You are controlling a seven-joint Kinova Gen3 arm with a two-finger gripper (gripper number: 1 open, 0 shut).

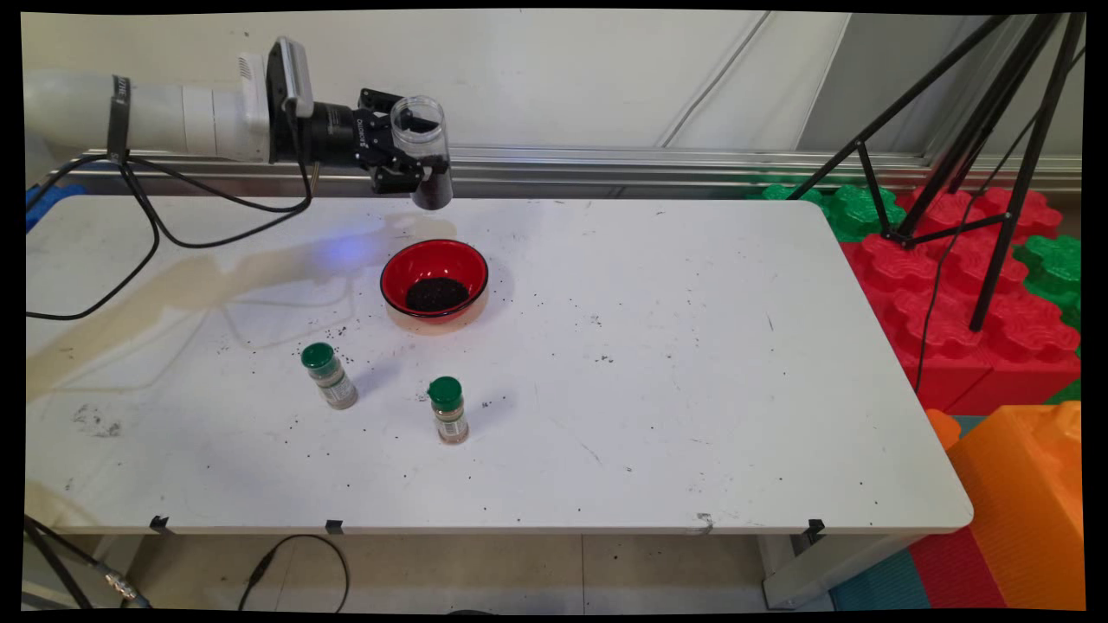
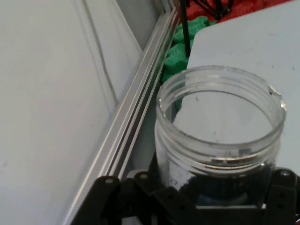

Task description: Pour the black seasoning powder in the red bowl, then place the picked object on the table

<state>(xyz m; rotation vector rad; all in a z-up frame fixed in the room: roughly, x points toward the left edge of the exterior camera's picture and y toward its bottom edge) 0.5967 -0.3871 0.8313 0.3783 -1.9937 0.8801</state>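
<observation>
Above the far left part of the surface (image 1: 606, 389), the end effector (image 1: 407, 160) is hanging in the air, reaching in sideways from the left, its fingers clamped on a clear jar (image 1: 421, 151). The jar is standing nearly upright with its open mouth upward and something dark sitting in its lower part. Just nearer than the jar and below it, a red bowl (image 1: 434, 279) is resting on the surface with a heap of dark grains inside. Nearer still, two small spice bottles with green caps are standing apart from each other: the left bottle (image 1: 329, 375) and the right bottle (image 1: 448, 410). Dark specks are lying scattered over the surface around them. To the right, past the surface's edge, black tripod legs (image 1: 995, 130) are standing on red and green foam blocks (image 1: 952, 285).

From the hand camera, the clear jar (image 2: 220, 136) is filling the middle, its threaded open rim facing the lens, with the end effector (image 2: 206, 199) gripping it low down on both sides. A metal rail (image 2: 136, 117) along the wall is running past on the left.
</observation>
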